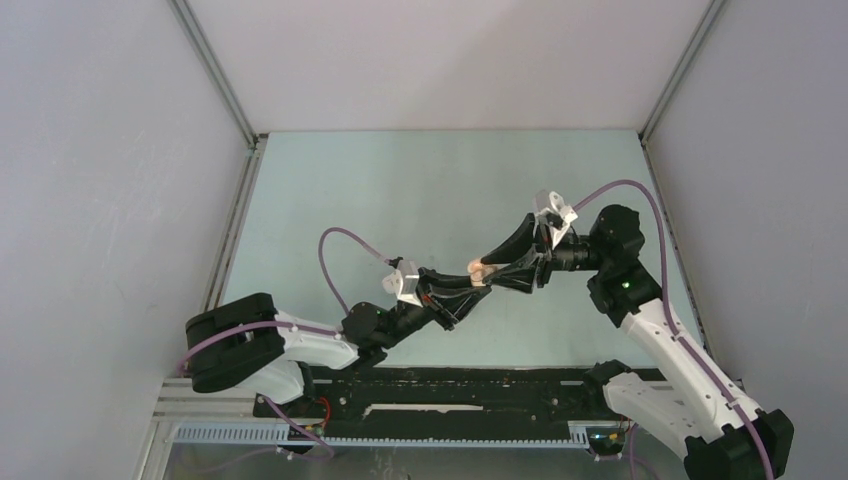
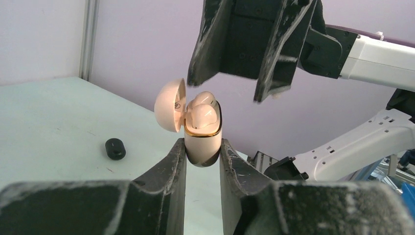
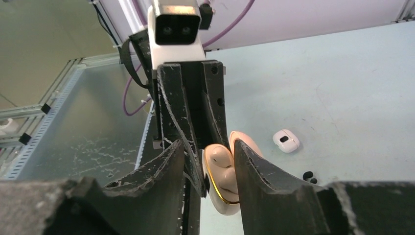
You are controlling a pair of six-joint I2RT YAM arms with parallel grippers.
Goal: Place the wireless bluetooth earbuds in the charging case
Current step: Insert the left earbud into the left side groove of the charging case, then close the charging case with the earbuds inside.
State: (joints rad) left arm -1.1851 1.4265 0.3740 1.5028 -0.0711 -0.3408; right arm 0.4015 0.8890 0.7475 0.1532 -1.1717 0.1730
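Overall, the pale green table (image 1: 400, 190) sits inside plain grey walls (image 1: 110, 200), and both arms meet above its middle. The left arm (image 1: 300, 345) reaches in from the near left. The right arm (image 1: 660, 330) bends in from the near right, so its black fingers point toward those of the left arm.

I find the left gripper (image 2: 202, 152) clamped on the lower body of the charging case (image 2: 201, 142), one finger against each side. The case is beige with a gold rim, held upright and clear of the table. Its lid (image 2: 169, 105) is swung open to the left as the left wrist view shows it.

The right gripper (image 2: 229, 88) hangs just above the case mouth with its jaws parted, and I see nothing held between them. From the right wrist view, its two fingers frame the case top and crowd the opening. The left wrist camera housing (image 3: 174, 29) stands directly behind.

A white pebble-like case (image 3: 286, 141) lies on the table well apart from the held case.

The wireless bluetooth earbuds (image 2: 201, 115) that I can confirm are two beige ones, sitting side by side in the open case, their tops proud of the rim.

A small black round piece (image 2: 115, 148) lies on the table to the left of the case. Two tiny black bits (image 3: 308, 176) lie near the white case. All are too small for me to identify.
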